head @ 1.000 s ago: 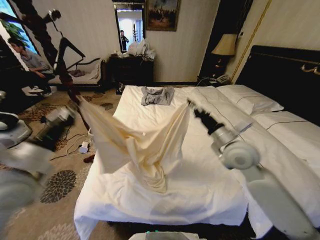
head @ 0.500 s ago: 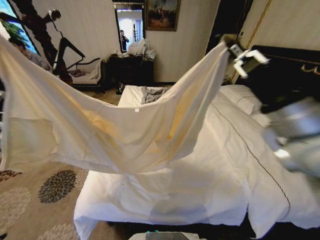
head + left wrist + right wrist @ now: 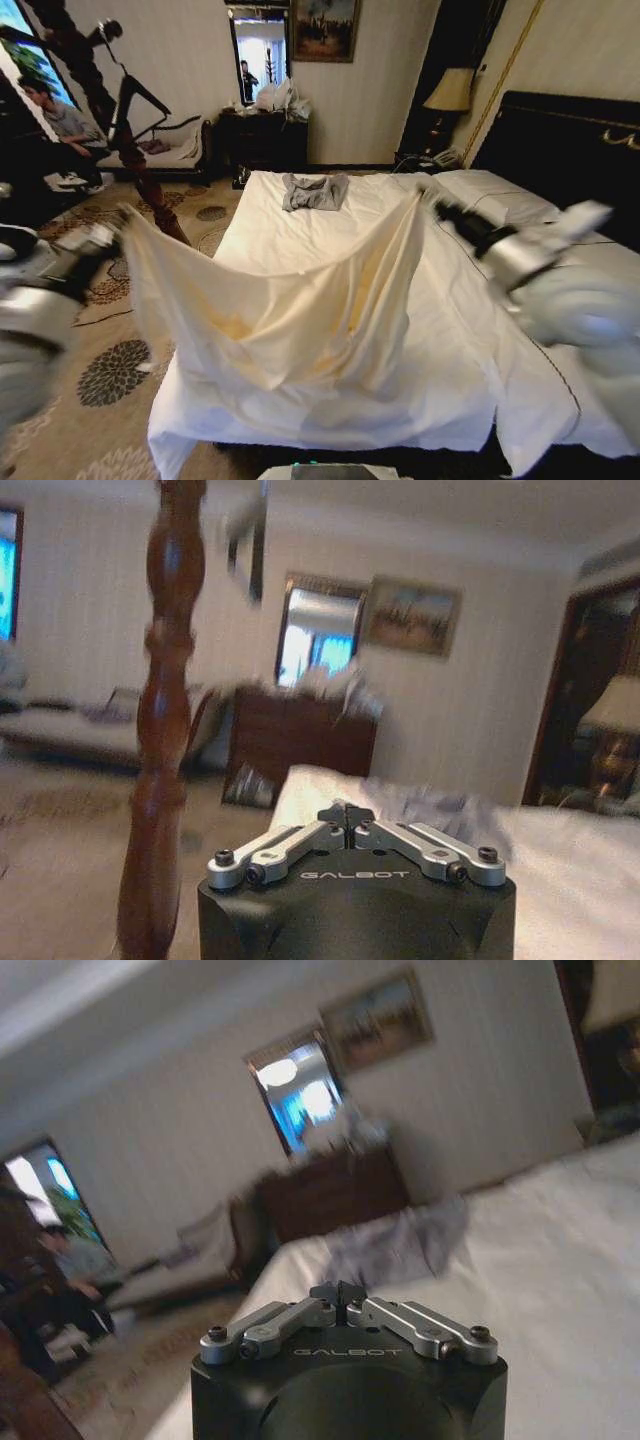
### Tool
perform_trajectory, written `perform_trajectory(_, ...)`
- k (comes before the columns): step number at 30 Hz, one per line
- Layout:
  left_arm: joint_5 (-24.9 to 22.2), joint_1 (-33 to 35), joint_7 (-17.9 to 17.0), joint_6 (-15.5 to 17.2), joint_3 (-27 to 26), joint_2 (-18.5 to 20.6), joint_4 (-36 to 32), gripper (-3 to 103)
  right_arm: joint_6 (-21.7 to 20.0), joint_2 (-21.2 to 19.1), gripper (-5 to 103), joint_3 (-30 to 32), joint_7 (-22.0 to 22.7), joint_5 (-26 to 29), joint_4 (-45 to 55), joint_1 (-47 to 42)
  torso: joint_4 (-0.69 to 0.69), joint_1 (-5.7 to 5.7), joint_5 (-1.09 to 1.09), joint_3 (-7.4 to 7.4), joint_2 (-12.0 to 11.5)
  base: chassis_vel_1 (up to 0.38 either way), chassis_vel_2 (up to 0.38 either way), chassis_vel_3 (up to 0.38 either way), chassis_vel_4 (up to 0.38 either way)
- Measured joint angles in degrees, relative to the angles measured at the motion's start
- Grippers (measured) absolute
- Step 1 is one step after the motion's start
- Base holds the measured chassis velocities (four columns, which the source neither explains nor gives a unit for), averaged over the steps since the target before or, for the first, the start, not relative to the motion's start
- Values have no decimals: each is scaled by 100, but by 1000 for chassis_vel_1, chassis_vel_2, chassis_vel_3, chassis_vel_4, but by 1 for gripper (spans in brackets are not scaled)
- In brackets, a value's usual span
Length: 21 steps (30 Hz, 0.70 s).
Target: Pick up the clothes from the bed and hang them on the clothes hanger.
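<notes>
Left end effector [image 3: 118, 218] is seen at the left, over the patterned carpet [image 3: 110, 370] beside the bed [image 3: 300, 215], clenched on one corner of the cream-yellow shirt [image 3: 290, 320]; in the left wrist view its fingers [image 3: 345, 818] are pressed together, the coat stand [image 3: 160, 730] just beside them. The shirt is stretched between both arms, sagging in the middle, its lower folds draped onto the white sheet at the foot of the bed. Half a second earlier the shirt was spread high and wide, covering the left of the head view; now it is lowered to roughly mattress level and the span is narrower. The grey garment [image 3: 314, 191] is unchanged, lying farther up the bed. Right end effector [image 3: 428, 196] is clenched on the shirt's other corner above the mattress; earlier it was raised near the headboard [image 3: 560, 130], now it is dropped and drawn inward. The black hanger [image 3: 135, 100] is seen hung on the coat stand.
</notes>
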Motion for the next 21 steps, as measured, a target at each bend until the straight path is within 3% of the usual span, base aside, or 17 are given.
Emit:
perform_trajectory(3, 275, -410, -77, -11, 600, -145, 405, 0, -25, 331, 0, -664, -4, -350, -379, 270, -1, -1, -1, -1, 0, 0, 0, 0, 0)
perform_trajectory(4, 275, -410, -77, -11, 600, -145, 405, 0, -25, 331, 0, -664, -4, -350, -379, 270, -1, -1, -1, -1, 0, 0, 0, 0, 0)
perform_trajectory(9, 158, -1306, -278, 255, 1876, -419, 654, 0, -91, 1014, 0, -2047, -69, -651, -876, 1202, 1, 0, 0, -1, 0, 0, 0, 0, 0)
perform_trajectory(10, 158, -1306, -278, 255, 1876, -419, 654, 0, -91, 1014, 0, -2047, -69, -651, -876, 1202, 1, 0, 0, -1, 0, 0, 0, 0, 0)
perform_trajectory(14, 401, -2115, -352, 180, 3074, -835, 1613, 0, -46, 1490, 0, -2997, -182, -910, -1725, 1665, 1, -1, -2, -1, 0, 0, 0, 0, 0)
perform_trajectory(21, 798, -2758, -389, 6, 3941, -1403, 2765, 0, -33, 1962, 0, -3581, -183, -1159, -2523, 1786, -2, 0, 0, 0, 0, 0, 0, 0, 0)
